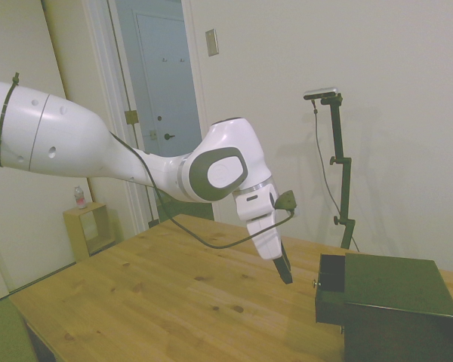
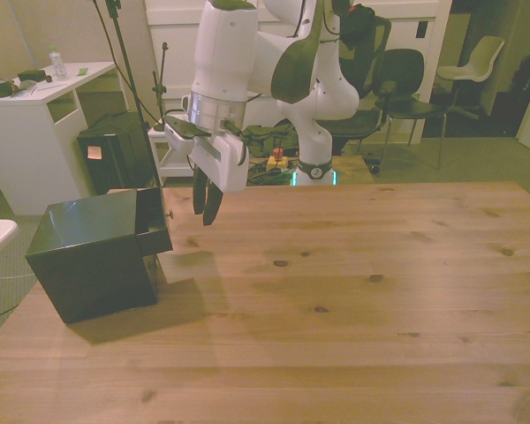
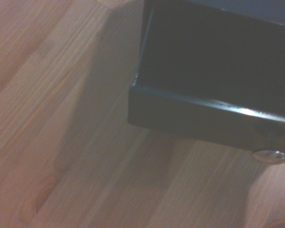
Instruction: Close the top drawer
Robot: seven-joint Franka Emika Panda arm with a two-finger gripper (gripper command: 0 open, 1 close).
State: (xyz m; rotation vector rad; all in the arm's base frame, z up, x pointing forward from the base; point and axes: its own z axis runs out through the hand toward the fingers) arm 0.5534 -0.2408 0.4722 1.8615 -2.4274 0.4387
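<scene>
Jaws slightly apart, holding nothing; gripper hangs just off the drawer front, not touching. Drawer sticks partway out of the cabinet, which sits at the table edge on the front view's left. Knob shows at the front panel's middle. Suggest: bring the fingertips level with the panel, press flat beside the knob rather than on it, and push straight along the slide axis. Off-centre contact would likely skew the drawer or shove the whole cabinet. Go slow, stop at flush.

white arm reaching down, hand slightly parted, empty
</scene>
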